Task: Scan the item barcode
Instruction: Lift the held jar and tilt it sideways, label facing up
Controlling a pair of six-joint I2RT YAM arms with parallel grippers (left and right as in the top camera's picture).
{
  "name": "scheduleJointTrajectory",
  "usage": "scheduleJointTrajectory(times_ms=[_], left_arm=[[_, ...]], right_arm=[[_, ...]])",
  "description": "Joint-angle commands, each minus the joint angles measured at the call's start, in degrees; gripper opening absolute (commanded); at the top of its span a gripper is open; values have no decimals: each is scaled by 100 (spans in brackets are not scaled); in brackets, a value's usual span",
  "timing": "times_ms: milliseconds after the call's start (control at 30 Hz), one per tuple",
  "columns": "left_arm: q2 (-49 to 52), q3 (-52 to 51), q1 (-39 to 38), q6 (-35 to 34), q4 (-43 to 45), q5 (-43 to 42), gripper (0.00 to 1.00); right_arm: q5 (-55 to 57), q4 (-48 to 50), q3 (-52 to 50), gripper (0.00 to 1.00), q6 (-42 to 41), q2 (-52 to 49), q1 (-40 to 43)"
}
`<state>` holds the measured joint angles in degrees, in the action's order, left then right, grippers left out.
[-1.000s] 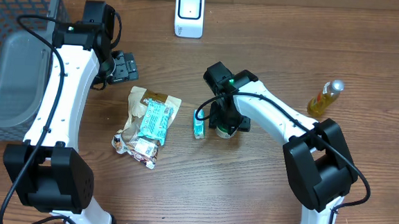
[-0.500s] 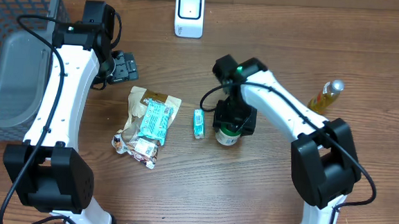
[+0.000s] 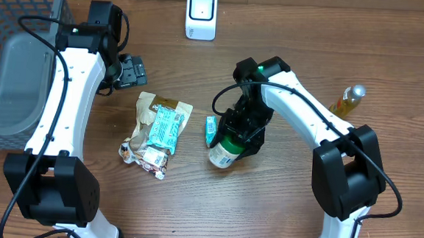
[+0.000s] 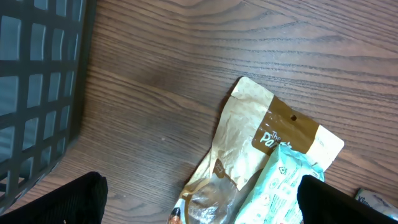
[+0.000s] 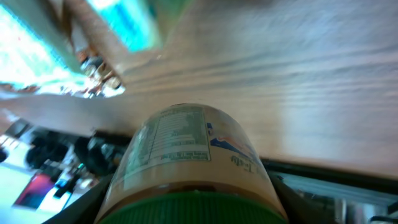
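Observation:
A jar point(image 3: 222, 153) with a green lid and a white printed label hangs tilted above the table, its base pointing front-left. My right gripper point(image 3: 242, 135) is shut on its lid end. In the right wrist view the jar point(image 5: 186, 155) fills the gap between the jaws, with the nutrition panel facing up. The white barcode scanner point(image 3: 201, 15) stands at the back centre, well away from the jar. Over the table's left side, by the basket, my left gripper point(image 3: 134, 71) is wide open and holds nothing point(image 4: 202, 202).
A brown snack bag point(image 3: 148, 130) with a teal packet point(image 3: 166, 127) on it lies left of the jar. A small teal box point(image 3: 210, 130) lies beside the jar. A yellow bottle point(image 3: 344, 105) stands at the right. A dark wire basket point(image 3: 12, 18) fills the far left.
The right arm has lifted the jar off the table and tipped it from upright towards the front-left. The left arm has not moved.

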<state>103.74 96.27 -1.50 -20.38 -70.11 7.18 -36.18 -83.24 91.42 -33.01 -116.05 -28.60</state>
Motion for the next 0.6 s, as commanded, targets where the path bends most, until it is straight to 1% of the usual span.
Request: scheduleJointTrajectory(times_ms=[0, 267, 567], left_arm=[[4, 92, -39, 68, 4, 72, 100], [4, 92, -39, 68, 4, 72, 99], [4, 92, -39, 68, 7, 72, 100]], right_arm=[[-566, -46, 149, 21, 7, 22, 2], [-1421, -446, 149, 21, 9, 22, 2], [-1604, -848, 149, 21, 9, 22, 11]])
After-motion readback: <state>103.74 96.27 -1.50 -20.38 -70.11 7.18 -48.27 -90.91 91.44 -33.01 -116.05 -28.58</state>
